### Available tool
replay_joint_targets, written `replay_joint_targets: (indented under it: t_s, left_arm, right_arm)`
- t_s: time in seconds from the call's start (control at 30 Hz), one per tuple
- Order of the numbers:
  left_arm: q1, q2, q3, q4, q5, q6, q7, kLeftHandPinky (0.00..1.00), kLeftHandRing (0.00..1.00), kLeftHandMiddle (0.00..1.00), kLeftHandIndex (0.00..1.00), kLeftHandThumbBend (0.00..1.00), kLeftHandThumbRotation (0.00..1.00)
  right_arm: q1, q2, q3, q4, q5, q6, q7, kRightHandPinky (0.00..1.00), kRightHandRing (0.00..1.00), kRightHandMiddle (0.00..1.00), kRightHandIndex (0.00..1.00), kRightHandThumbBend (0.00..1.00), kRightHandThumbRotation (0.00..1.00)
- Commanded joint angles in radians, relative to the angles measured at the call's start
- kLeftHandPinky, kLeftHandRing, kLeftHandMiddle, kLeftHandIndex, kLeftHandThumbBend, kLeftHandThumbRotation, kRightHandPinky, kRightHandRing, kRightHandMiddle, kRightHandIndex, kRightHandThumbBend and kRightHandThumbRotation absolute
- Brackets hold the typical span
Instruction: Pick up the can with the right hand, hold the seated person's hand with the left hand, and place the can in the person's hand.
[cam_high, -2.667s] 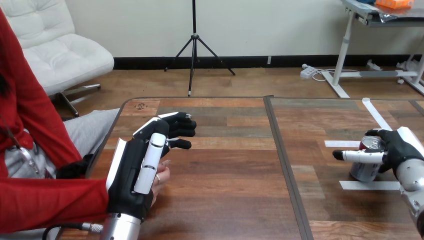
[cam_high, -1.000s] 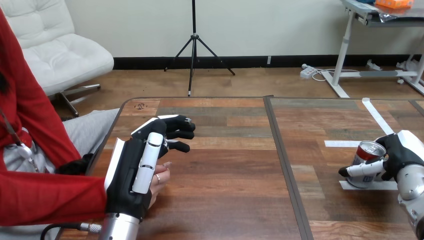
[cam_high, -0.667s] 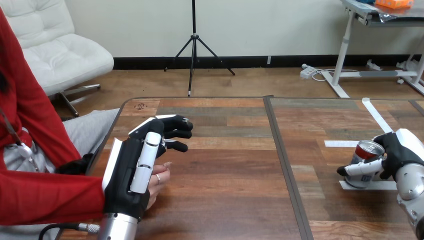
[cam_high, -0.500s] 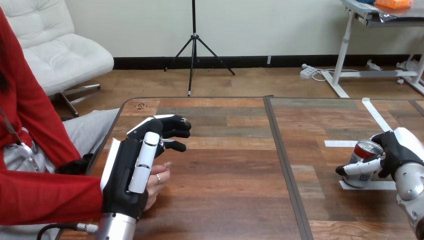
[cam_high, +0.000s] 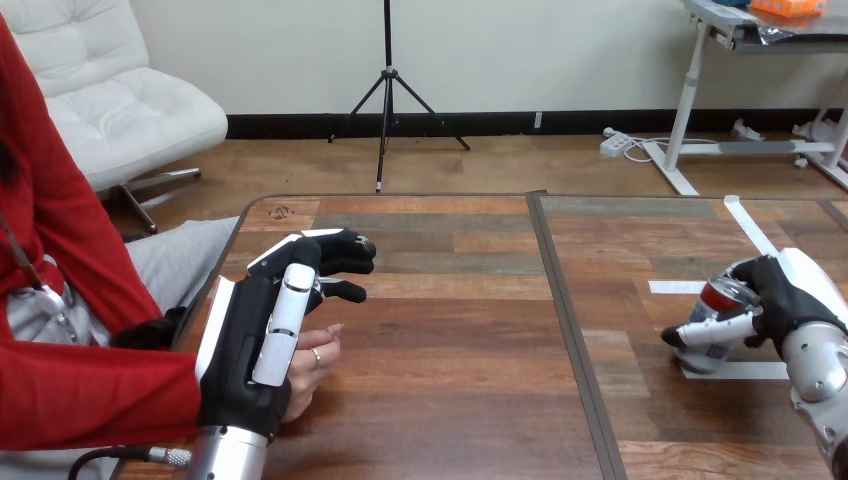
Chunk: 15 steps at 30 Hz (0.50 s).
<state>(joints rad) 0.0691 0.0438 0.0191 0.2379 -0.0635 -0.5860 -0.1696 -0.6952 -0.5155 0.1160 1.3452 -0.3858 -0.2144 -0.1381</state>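
Note:
The can (cam_high: 716, 298), silver with a red top, is at the right of the table, tipped to the right. My right hand (cam_high: 790, 295) is shut on it, thumb across its front and fingers behind it. At the table's left edge my left hand (cam_high: 250, 340) lies over the person's hand (cam_high: 318, 358), whose fingertips show beside my palm. My left fingers (cam_high: 340, 262) reach forward past that hand, relaxed and not curled round it. The person's red sleeve (cam_high: 90, 400) comes in from the left.
White tape strips (cam_high: 745, 371) mark the table by the can, with another strip (cam_high: 750, 228) further back. A dark seam (cam_high: 562, 300) runs between the two tabletop halves. The middle of the table (cam_high: 460, 330) is bare wood.
My right hand closed round the can, then shifted it slightly left and tipped it. My left hand drifted a little left over the person's hand.

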Motion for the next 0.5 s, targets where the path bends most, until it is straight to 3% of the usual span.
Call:
replay_joint_targets:
  t_s: [0.0, 0.27, 0.47]
  left_arm:
    - [-0.063, 0.02, 0.015, -0.045, 0.023, -0.013, 0.018, 0.55, 0.65, 0.64, 0.58, 0.47, 0.95]
    - [-0.078, 0.054, 0.032, -0.029, 0.054, -0.046, 0.034, 0.55, 0.64, 0.64, 0.58, 0.43, 0.92]
    - [-0.092, 0.082, 0.056, -0.014, 0.164, -0.094, 0.117, 0.52, 0.62, 0.63, 0.57, 0.41, 0.81]
  right_arm:
    - [-0.063, -0.006, -0.001, -0.053, 0.009, -0.063, -0.007, 0.37, 0.4, 0.45, 0.43, 0.88, 0.0]
    - [-0.073, -0.011, -0.003, -0.073, 0.013, -0.114, 0.01, 0.37, 0.4, 0.45, 0.44, 0.86, 0.0]
    - [-0.08, -0.014, 0.004, -0.091, 0.005, -0.141, 0.004, 0.38, 0.41, 0.46, 0.45, 0.87, 0.0]
